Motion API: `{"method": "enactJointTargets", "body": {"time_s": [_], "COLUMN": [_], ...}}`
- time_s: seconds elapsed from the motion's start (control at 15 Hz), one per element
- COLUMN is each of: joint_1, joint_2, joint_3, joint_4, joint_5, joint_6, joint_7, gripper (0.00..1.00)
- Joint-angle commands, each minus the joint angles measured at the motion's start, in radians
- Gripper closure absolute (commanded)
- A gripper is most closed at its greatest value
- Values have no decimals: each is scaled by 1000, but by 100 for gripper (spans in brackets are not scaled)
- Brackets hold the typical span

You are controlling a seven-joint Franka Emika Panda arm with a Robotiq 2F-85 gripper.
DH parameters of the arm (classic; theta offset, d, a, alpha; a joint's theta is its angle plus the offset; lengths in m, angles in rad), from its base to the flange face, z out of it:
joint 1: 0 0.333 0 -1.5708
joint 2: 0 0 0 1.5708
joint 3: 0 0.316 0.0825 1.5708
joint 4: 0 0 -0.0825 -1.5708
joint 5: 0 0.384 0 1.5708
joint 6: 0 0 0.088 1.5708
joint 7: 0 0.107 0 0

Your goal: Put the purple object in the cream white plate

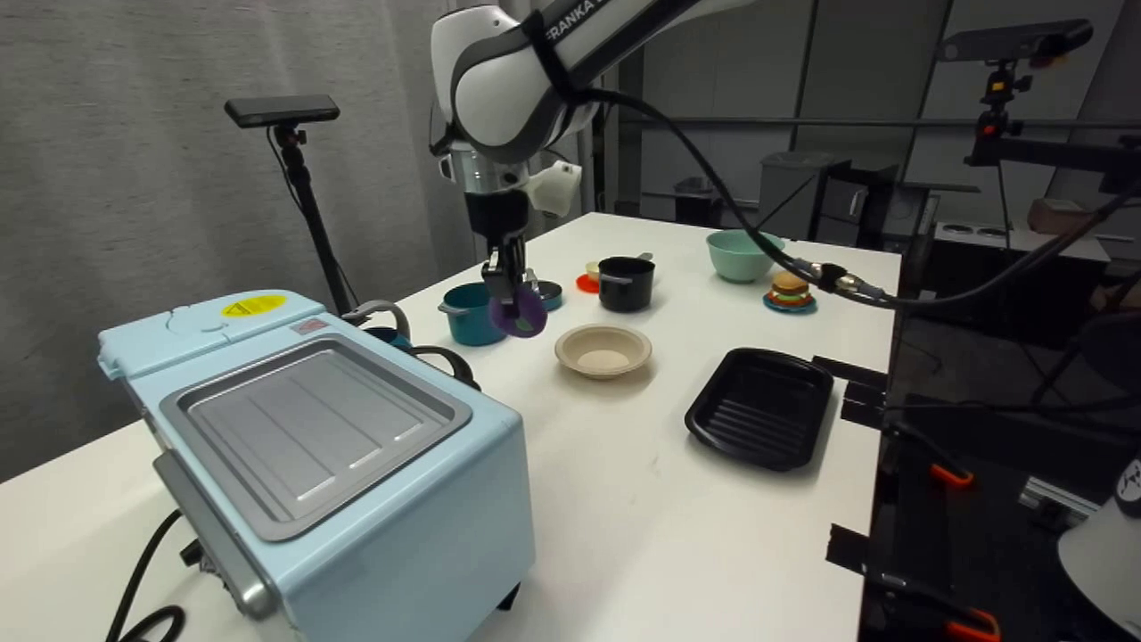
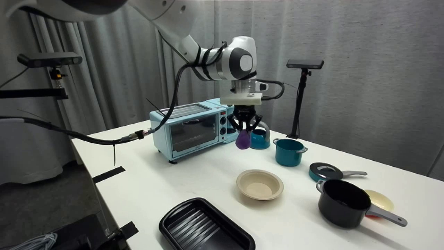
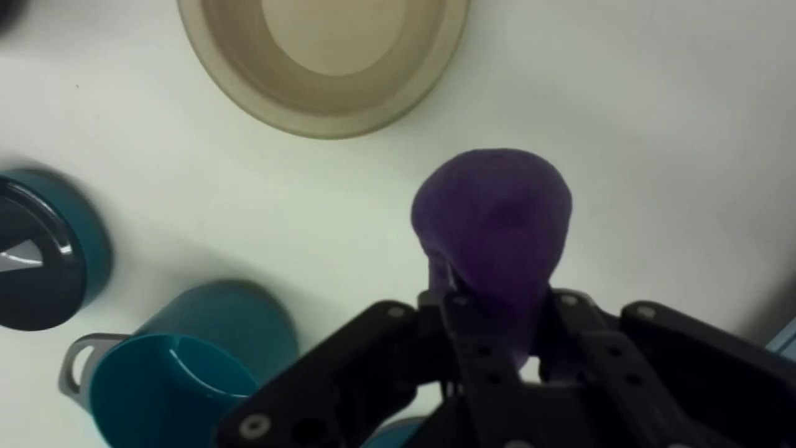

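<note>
The purple object, a dark purple rounded lump, is held off the table in my gripper. It shows in both exterior views and in the wrist view. My gripper points down with its fingers shut on the lump's upper part, which they partly hide. The cream white plate, a round shallow beige dish, stands on the table with nothing in it. The lump hangs above table level, off to the oven side of the plate, not over it.
The light blue toaster oven stands beside the gripper. Near it are a blue kettle and a teal pot. A small lidded pan, a black saucepan and a black ridged tray surround the plate. A green bowl stands farther off.
</note>
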Motion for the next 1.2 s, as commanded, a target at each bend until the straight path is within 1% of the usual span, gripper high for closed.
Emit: {"method": "enactJointTargets", "body": {"time_s": [0.0,0.27,0.47,0.67,1.13], "joint_1": [-27,-59,-79,-106,-121], "joint_2": [-139,-168,-143,-107,-18], "joint_3": [-24,-55,-71,-65,-86], "joint_4": [-213,-284,-284,-239,-188], "joint_5": [-19,-11,0,32,25], "joint_6": [153,225,262,222,179], "joint_7": [35,43,58,34,81], "gripper": [95,95,95,95,95]}}
